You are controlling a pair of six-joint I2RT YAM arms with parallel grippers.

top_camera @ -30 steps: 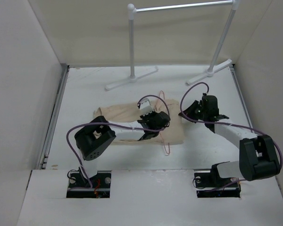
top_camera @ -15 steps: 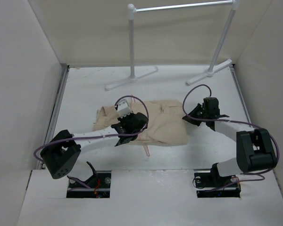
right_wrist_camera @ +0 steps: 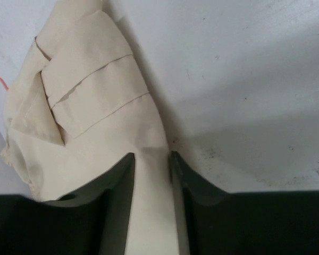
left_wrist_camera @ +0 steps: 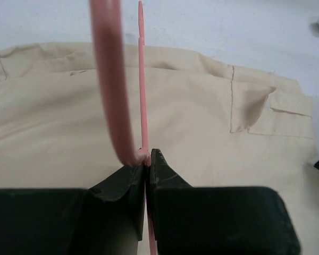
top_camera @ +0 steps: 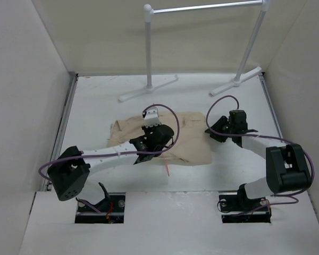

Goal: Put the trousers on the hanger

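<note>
Over creased beige trousers (left_wrist_camera: 202, 122), left tool (left_wrist_camera: 148, 159) pinches thin pink hanger (left_wrist_camera: 110, 79).

Trousers (top_camera: 191, 139) were plain beige. Hanger (left_wrist_camera: 112, 79) was pink-red. Rack (top_camera: 148, 48) and table (top_camera: 95, 101) were white. The 2 arms (top_camera: 117, 154) were black with white segments, cables (top_camera: 221, 97) purple.
</note>
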